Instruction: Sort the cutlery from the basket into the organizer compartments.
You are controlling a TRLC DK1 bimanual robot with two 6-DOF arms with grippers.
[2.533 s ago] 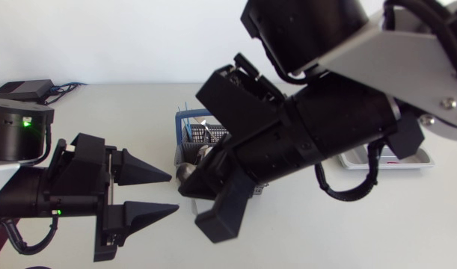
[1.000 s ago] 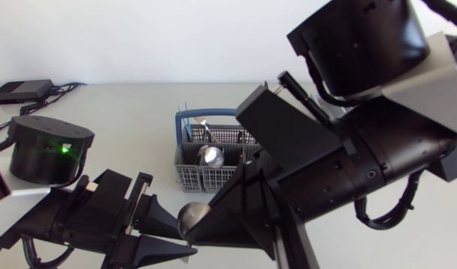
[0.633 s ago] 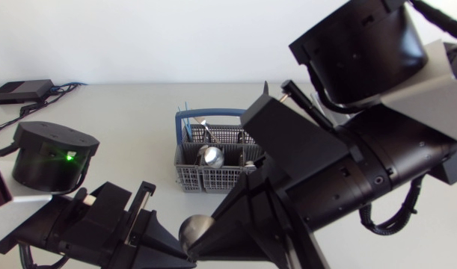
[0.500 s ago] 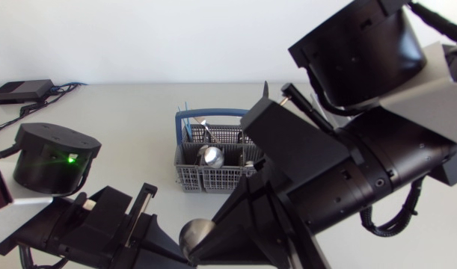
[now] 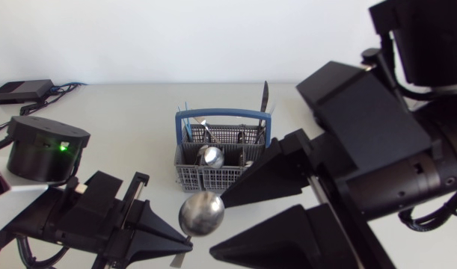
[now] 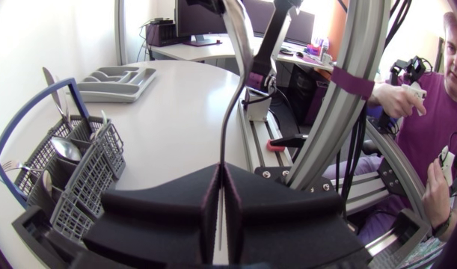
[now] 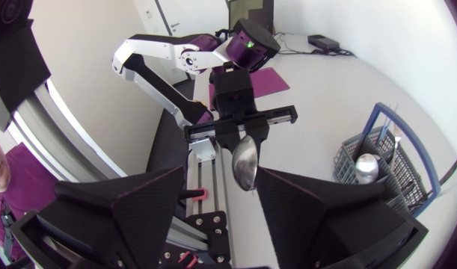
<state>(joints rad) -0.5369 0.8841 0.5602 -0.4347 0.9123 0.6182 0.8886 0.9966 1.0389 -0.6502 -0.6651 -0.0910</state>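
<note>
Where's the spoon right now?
Head view, lower middle: the spoon is held above the table in front of the basket, its handle clamped in the left gripper, its bowl just off the open right gripper.

The spoon (image 5: pixel 202 213) in my left gripper (image 6: pixel 222 170) is smooth, shiny metal, bright like a mirror. The gripper's fingers (image 6: pixel 161 213) are dull black, not shiny at all. The basket (image 5: pixel 202 178) is grey plastic full of little holes, with a blue plastic handle (image 5: pixel 221 113). The table (image 5: pixel 123 119) is pale and smooth.
</note>
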